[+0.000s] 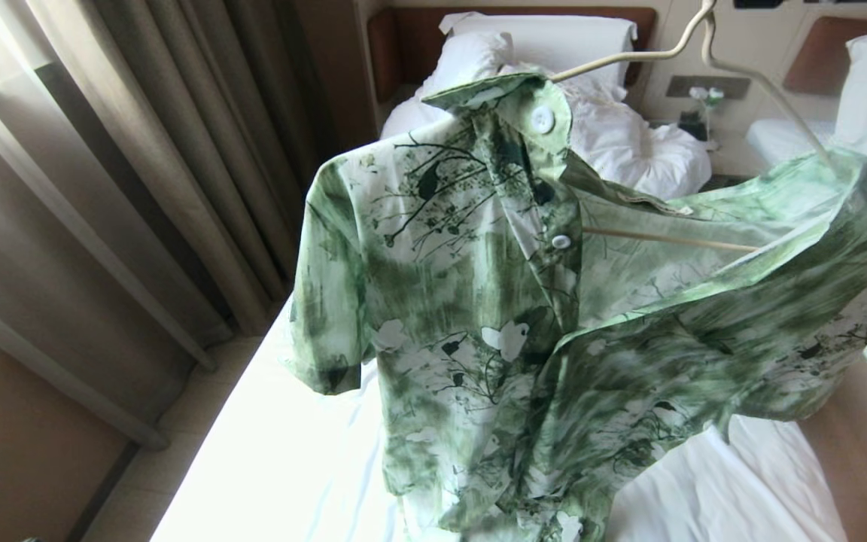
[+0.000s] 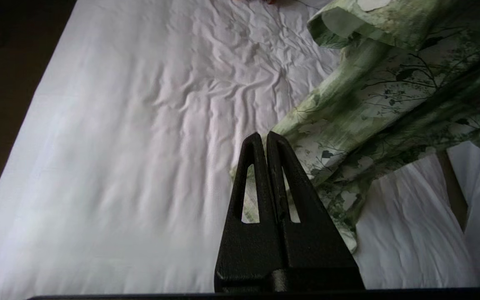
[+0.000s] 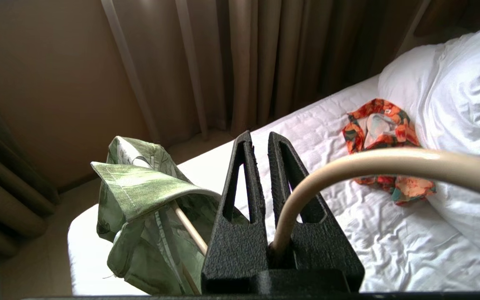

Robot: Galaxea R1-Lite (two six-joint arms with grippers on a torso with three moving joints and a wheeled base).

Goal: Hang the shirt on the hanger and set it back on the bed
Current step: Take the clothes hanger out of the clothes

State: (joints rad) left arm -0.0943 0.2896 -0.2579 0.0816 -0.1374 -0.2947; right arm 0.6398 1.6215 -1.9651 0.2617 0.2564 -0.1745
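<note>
Across the lower half of the head view stretches the bed [image 1: 283, 467], its white sheet wrinkled, with a bulky duvet [image 1: 629, 143] and a pillow [image 1: 546, 38] heaped against the dark headboard [image 1: 411, 45]; brown curtains [image 1: 140, 165] hang along its left side. Above the sheet hangs the shirt [image 1: 479, 316], light green with white flowers and dark leaves, draped on the hanger [image 1: 749, 75] and lifted clear of the mattress, its hem dangling just over the sheet. One shoulder of the cream hanger is bare near the collar, and its lower bar shows inside the open neck. An orange floral garment [image 3: 383, 137] lies crumpled on the sheet beside the duvet. Holding the load, the right gripper [image 3: 258, 139] is clamped on the hanger's curved hook, which runs between its fingers near their base. Over the sheet, close to the shirt's hem, the left gripper [image 2: 263, 136] hovers with its fingers pressed together, holding nothing
</note>
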